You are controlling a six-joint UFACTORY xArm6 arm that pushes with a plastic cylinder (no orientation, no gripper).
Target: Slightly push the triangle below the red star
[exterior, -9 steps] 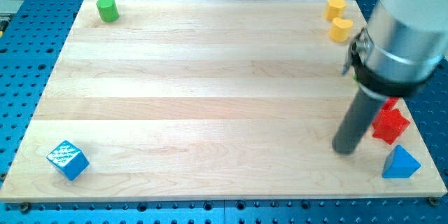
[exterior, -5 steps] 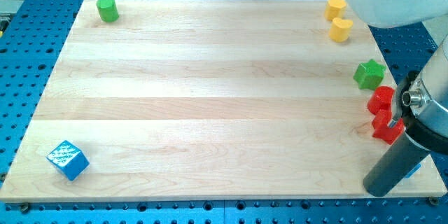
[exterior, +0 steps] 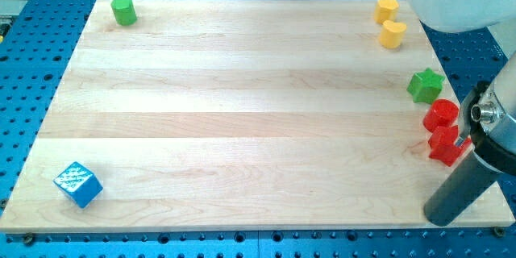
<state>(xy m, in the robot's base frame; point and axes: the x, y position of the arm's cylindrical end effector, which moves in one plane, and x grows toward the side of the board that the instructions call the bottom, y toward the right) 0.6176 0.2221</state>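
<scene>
grn cyl top-L | 2 yel blks top-R | grn star R | blu cube btm-L

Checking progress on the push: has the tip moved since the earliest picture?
Yes. My tip went toward the view's bottom right, now near the board's bottom edge, below the red star.

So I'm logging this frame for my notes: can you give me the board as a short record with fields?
tip: my tip at the board's bottom right corner
blue triangle: not visible, hidden behind the rod
red star: just above the tip, partly covered by the rod
red block: rounded, touching the star's top
green star: right edge, above the red pair
yellow blocks: two, top right
green block: top left
blue cube: bottom left
</scene>
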